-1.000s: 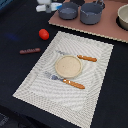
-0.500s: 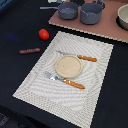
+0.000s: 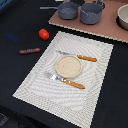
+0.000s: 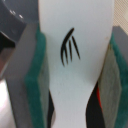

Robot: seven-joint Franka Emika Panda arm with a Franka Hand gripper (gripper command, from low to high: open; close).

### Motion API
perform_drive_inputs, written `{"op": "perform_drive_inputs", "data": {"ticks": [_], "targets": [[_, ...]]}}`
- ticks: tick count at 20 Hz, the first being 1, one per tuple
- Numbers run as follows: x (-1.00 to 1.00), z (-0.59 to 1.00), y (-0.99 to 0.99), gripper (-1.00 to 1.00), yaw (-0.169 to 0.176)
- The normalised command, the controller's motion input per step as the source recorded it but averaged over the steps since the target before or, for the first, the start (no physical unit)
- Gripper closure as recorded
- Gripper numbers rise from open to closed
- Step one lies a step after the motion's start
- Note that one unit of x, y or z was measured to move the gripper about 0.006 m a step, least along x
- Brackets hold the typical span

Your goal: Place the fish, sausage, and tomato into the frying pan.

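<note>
A: While the claw (image 4: 75, 75) squeezes the flat white fish (image 4: 75, 45), what's left?
B: The shiny red tomato (image 3: 44, 34) and brown sausage stick (image 3: 30, 50) lie on the black desk (image 3: 20, 70), away from the dark-grey frying pan (image 3: 68, 10).

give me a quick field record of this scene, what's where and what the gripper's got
gripper: shut on the fish, white body between the green pads
tomato: on the dark table, beside the striped placemat
sausage: on the dark table, apart from the tomato
frying pan: on the brown board, handle toward the exterior view's left
grey pot: next to the frying pan
tan plate: on the placemat, between two orange-handled utensils
arm: not visible in the exterior view
</note>
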Motion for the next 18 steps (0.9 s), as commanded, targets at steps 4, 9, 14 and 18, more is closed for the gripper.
{"op": "perform_drive_inputs", "data": {"ticks": [4, 9, 14, 18], "targets": [[0.02, -0.12, 0.45, -1.00, 0.001], [0.00, -0.05, 0.30, -1.00, 0.008], [0.00, 0.03, 0.13, -1.00, 0.003], [-0.08, 0.21, -0.71, -1.00, 0.000]]}}
